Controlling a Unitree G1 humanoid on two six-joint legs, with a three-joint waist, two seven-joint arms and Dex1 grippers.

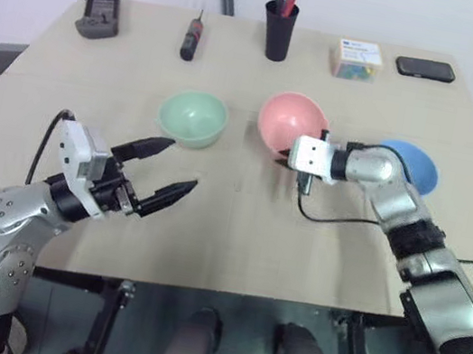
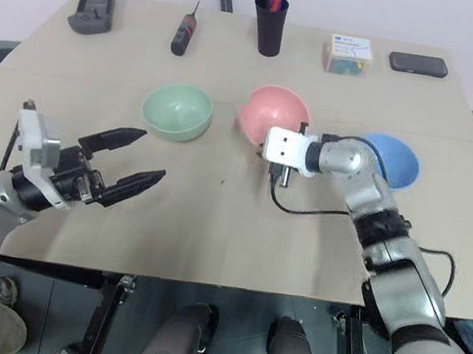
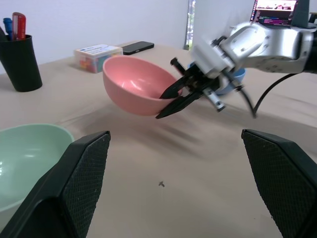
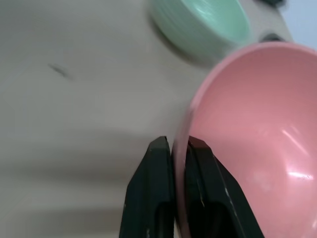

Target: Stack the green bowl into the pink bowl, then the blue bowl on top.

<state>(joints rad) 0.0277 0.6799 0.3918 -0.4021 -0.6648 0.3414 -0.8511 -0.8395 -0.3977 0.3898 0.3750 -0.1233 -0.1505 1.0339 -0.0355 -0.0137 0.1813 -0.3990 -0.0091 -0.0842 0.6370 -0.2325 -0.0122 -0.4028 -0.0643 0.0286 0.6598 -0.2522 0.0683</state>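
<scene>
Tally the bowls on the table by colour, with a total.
Green bowl: 1
Pink bowl: 1
Blue bowl: 1
Total: 3

A black pen cup [image 1: 279, 30], screwdriver [image 1: 190, 39], small box [image 1: 358, 59] and phone [image 1: 425, 69] line the table's [image 1: 227, 230] far edge.

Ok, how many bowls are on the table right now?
3. The green bowl sits left of the middle, the pink bowl is tilted at the centre with the right gripper pinching its rim, and the blue bowl is behind that arm.
</scene>
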